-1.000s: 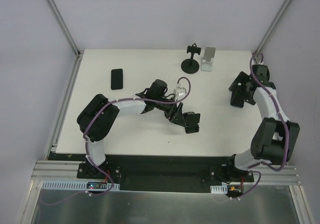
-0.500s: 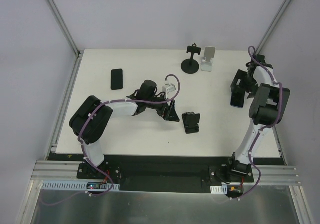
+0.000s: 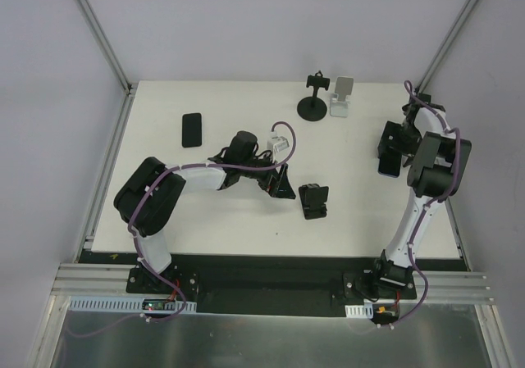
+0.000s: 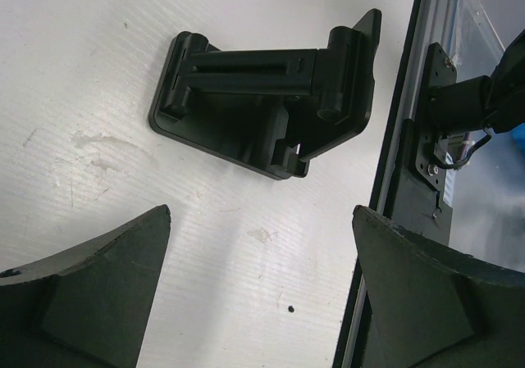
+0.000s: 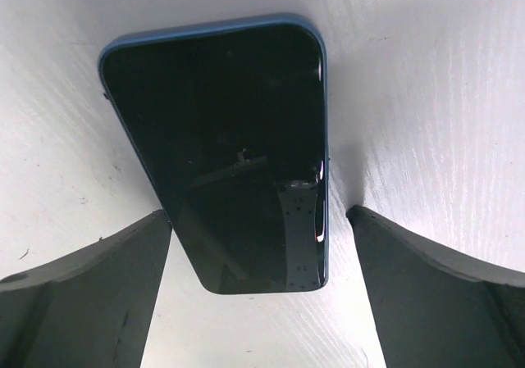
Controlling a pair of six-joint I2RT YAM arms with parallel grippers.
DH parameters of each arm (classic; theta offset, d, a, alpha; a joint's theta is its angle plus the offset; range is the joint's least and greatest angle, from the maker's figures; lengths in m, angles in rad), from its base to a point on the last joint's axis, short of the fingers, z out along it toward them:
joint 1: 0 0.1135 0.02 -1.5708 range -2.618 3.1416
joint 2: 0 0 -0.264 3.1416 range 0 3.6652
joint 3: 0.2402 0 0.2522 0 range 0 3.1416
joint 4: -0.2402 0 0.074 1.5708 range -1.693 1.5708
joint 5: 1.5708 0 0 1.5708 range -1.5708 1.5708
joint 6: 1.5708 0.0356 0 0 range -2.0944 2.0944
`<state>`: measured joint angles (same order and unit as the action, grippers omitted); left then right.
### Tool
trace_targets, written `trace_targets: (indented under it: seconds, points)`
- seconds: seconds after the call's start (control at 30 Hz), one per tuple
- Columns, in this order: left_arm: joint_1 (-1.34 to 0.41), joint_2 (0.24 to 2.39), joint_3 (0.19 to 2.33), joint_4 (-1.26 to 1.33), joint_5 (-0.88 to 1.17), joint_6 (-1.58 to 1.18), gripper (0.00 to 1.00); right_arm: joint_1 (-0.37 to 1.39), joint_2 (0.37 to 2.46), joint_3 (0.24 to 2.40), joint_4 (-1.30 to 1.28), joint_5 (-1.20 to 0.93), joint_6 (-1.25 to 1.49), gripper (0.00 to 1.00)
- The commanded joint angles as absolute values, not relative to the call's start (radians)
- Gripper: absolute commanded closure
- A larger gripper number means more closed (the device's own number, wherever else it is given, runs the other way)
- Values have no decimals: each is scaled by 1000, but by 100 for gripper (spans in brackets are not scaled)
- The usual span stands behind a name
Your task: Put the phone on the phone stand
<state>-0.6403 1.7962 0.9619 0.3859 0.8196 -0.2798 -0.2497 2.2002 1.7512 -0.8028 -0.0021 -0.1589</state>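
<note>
A dark phone in a blue case (image 5: 221,138) lies flat, screen up, on the white table (image 3: 230,220), at the right side in the top view (image 3: 385,168). My right gripper (image 5: 258,214) hangs open over its near end, one finger on each side, neither touching it. A black folding phone stand (image 4: 262,97) rests on the table near the middle (image 3: 313,201). My left gripper (image 4: 261,214) is open and empty just left of that stand (image 3: 283,186), with bare table between its fingers.
A second black phone (image 3: 191,129) lies at the back left. A black round-base stand (image 3: 312,99) and a silver stand (image 3: 341,97) sit at the back edge. The table's front edge and a metal rail (image 4: 426,138) run close beside the folding stand.
My left gripper opened wider and drew back to the left, away from the black folding stand. The right arm's elbow swung upright while its gripper stayed open over the blue-cased phone.
</note>
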Motion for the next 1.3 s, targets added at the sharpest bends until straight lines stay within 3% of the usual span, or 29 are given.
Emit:
trace_targets:
  seconds: [0.0,0.5,0.53,0.63,0.67,1.03,1.27]
  points:
    - [-640,1763,968,423,841,-278,9,-236,2235,1805,-887,35,-170,9]
    - [-640,1770,977,419,851,-279,11,-184,2240,1833,-914,89,-181,18]
    - [-638,1772,976,417,853,-278,10,-178,2237,1832,-916,92,-176,18]
    - [-640,1772,976,419,853,-278,11,-167,2214,1807,-910,65,-173,2]
    - [-638,1772,977,417,854,-279,11,-164,2177,1786,-893,46,-173,0]
    - [-640,1778,979,417,854,-279,11,-160,2186,1740,-867,34,-140,1]
    - [-638,1778,979,417,856,-279,12,-158,2224,1795,-911,71,-103,14]
